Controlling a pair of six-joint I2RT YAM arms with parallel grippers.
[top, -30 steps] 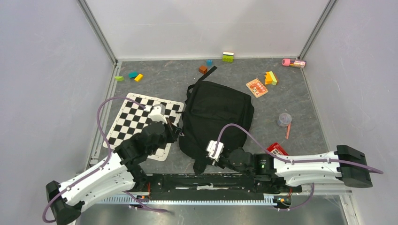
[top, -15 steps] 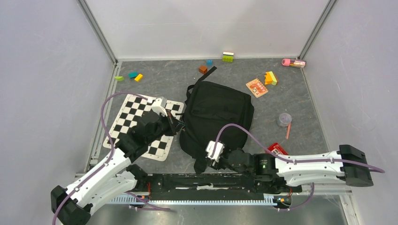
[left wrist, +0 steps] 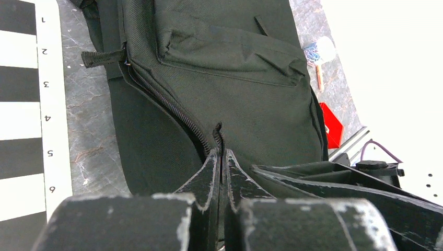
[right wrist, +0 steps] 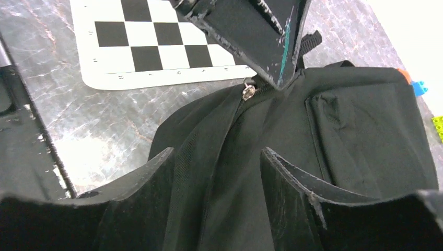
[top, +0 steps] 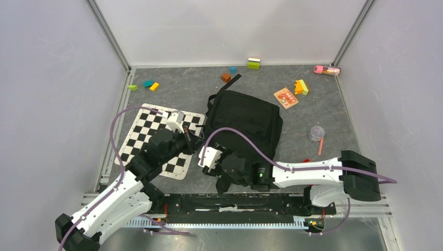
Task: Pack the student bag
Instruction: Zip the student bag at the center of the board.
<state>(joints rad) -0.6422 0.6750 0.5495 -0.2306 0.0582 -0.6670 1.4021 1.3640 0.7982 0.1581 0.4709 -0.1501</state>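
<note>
Pinching the bag (top: 245,123) at its zip seam (left wrist: 172,104), the left tool (left wrist: 220,157) is clamped shut. The bag lies on the surface (top: 334,110) beside the chessboard (top: 151,133). The right tool (right wrist: 217,157), jaws apart, is poised over its near corner, with the zip pull (right wrist: 249,92) straight ahead.

White shells, black joints, purple cable (top: 112,133): left arm (top: 112,197) left of base rail (top: 209,201), right arm (top: 308,175) right of it. Black left gripper (left wrist: 222,159), edges chipped white.

Grey marbled tabletop (top: 355,130) is sitting under even light; pale walls (top: 230,26) are closing round three sides, metal posts (top: 107,34) rising at its back corners, black rail (top: 235,201) running along its near edge.
</note>
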